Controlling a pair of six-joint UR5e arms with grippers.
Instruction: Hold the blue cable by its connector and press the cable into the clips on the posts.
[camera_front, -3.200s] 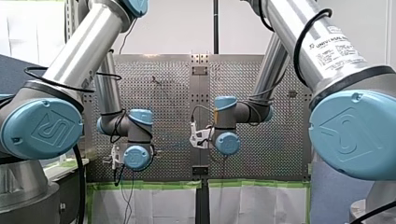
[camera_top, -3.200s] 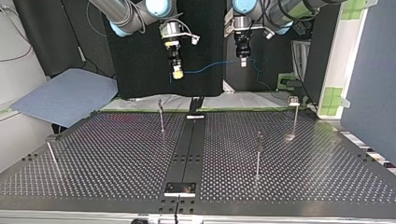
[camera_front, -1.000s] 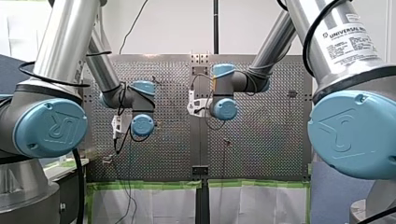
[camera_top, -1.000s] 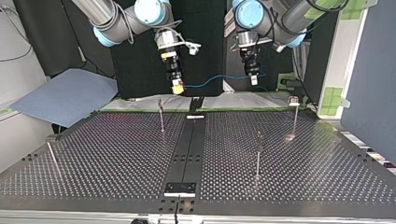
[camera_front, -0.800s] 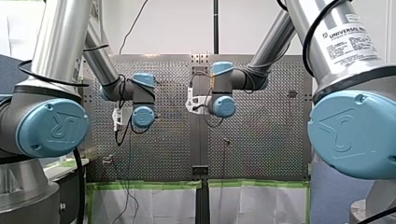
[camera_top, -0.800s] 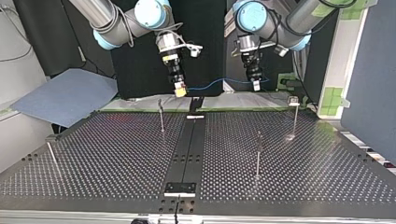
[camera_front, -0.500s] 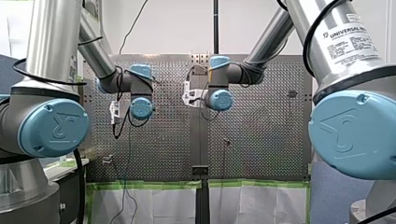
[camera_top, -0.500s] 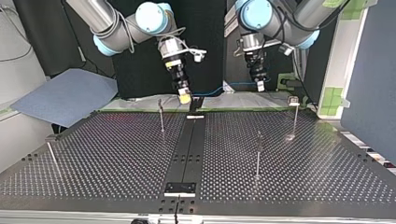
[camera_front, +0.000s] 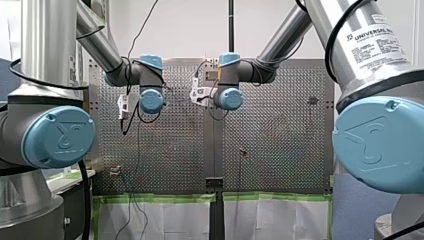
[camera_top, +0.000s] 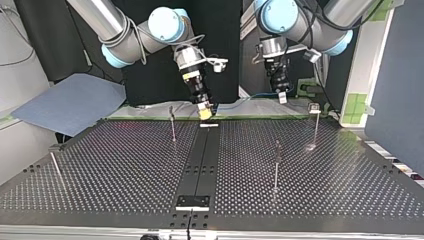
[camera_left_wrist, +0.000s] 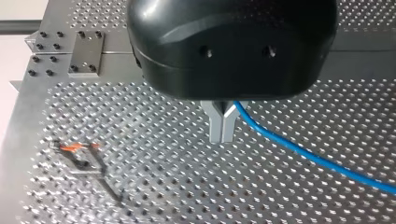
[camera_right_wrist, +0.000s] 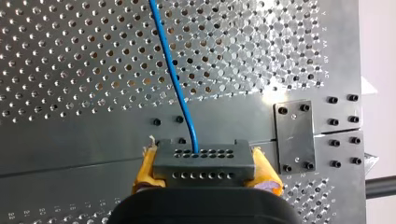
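While the blue cable (camera_left_wrist: 317, 161) hangs in the air between the two claws, no clip that I can see has it yet. So I judge the step in hand to be the carry out over the perforated metal table (camera_top: 125, 170), ahead of the first press.

My left claw (camera_left_wrist: 222, 136), black-bodied with bare metal fingers (camera_left_wrist: 215, 128), is pinched fully together on the cable. The cable leaves from up at the base of the fingers and runs off sideways above the table. A thin post with an orange-marked clip (camera_left_wrist: 77, 154) stands below this claw, well off on the side away from the cable. In the top view the same claw (camera_top: 283, 98) hangs near, but apart from, another slim post with a clip on its head (camera_top: 314, 108).

From there the cable runs across to my right claw (camera_right_wrist: 204, 163), whose yellow pads (camera_right_wrist: 145, 169) are closed on the flanks of the dark grey, hole-studded connector block (camera_right_wrist: 204, 154). The cable comes out of the block's face and goes straight ahead of the claw. A thin metal post (camera_top: 172, 122) stands near and below this claw in the top view.

Next, I reckon, the span wants lowering until it lies across a clip's mouth, taut between both holds. Then it needs a push down, with the connector gripped firmly so the block doesn't twist
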